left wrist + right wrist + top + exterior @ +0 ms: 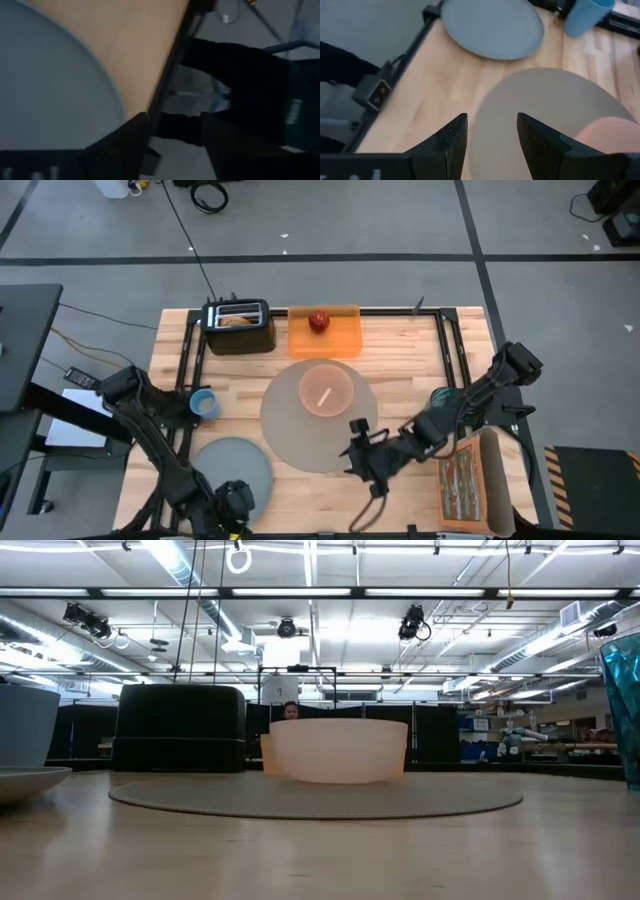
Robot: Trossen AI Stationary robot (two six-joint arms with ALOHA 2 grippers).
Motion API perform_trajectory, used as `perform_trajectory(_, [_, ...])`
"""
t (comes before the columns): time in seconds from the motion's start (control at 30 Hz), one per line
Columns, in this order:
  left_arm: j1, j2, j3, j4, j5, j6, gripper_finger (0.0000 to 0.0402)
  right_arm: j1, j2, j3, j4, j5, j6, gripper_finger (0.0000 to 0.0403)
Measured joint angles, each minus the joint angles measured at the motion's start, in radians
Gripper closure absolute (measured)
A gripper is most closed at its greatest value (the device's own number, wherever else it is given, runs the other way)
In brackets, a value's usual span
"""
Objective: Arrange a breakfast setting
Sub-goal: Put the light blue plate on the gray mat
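The large grey mat (pixel 318 420) lies at the table's middle. The pink bowl (pixel 324 390) stands on it, with the spoon (pixel 324 395) inside. The blue-grey plate (pixel 232 465) lies bare at the near left, and the blue cup (pixel 205 403) stands beyond it. The red apple (pixel 319 321) sits on an orange tray (pixel 345 340) at the far edge. My left gripper (pixel 172 145) is open over the table's near edge, beside the plate's rim (pixel 112 100), with nothing between its fingers. My right gripper (pixel 492 135) hangs open over the mat's near right edge (pixel 490 105).
A black toaster (pixel 238 326) with something tan in its slot stands at the far edge, left of the tray. A teal object (pixel 440 395) and a wooden box (pixel 465 485) are at the right side. Black rails (pixel 190 365) run along the table's edges.
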State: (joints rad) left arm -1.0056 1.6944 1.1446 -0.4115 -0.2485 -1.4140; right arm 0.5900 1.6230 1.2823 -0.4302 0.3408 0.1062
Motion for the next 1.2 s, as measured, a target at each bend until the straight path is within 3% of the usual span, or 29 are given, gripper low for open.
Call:
perform_trajectory(0.1, [0.008,0.044,0.003,0.038,0.002,0.022,0.0181,0.041,0.012,-0.020,0.027,0.055,0.010,0.0224])
perform_trajectory(0.23, [0.010,0.096,0.070,0.039,0.005,0.049,0.0197,0.076,0.011,-0.059,0.061,0.113,0.054,0.0224])
perform_trajectory(0.53, [0.002,0.237,0.246,-0.232,-0.004,0.067,0.0232,0.095,0.011,-0.154,0.169,0.172,0.076,0.0224])
perform_trajectory(1.03, [0.003,0.340,0.254,-0.316,0.005,0.038,0.0234,0.091,0.011,-0.179,0.188,0.192,0.074,0.0224])
perform_trajectory(1.2, [0.008,0.348,0.256,-0.325,0.024,-0.002,0.0254,0.091,0.011,-0.179,0.189,0.191,0.044,0.0224])
